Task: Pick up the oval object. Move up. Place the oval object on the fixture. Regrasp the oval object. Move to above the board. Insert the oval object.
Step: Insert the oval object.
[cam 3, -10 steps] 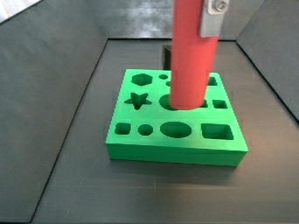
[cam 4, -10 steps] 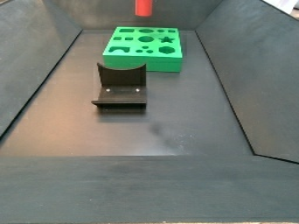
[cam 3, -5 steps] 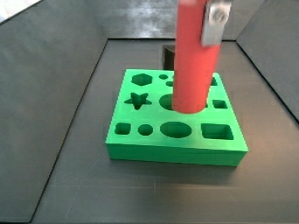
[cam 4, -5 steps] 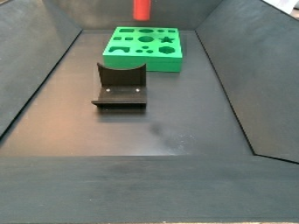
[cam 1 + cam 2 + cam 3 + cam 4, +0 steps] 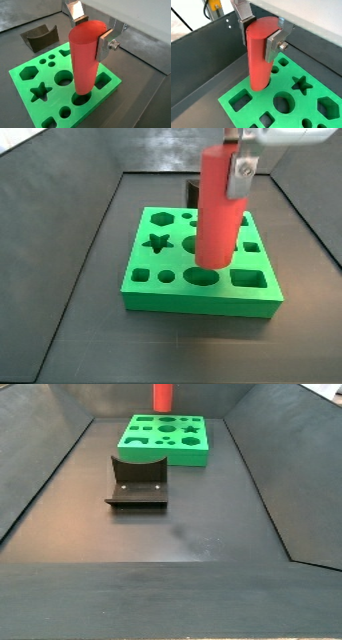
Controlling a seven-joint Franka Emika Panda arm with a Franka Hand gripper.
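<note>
Pincer (image 5: 90, 31) grips oval object (image 5: 85, 60); fingertips hidden behind peg.

Pincer (image 5: 89, 34) holds upright red oval object (image 5: 85, 60) above green board (image 5: 40, 75).

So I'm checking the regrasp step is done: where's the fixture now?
In a side view the fixture stands bare on the floor beside the board; the end effector holds the oval object above that board.

No text, label, brand, number or sign can be read in any view; none is seen on the board (image 5: 40, 75), the peg (image 5: 85, 55), the fixture (image 5: 138, 481) or the hand (image 5: 89, 30).
</note>
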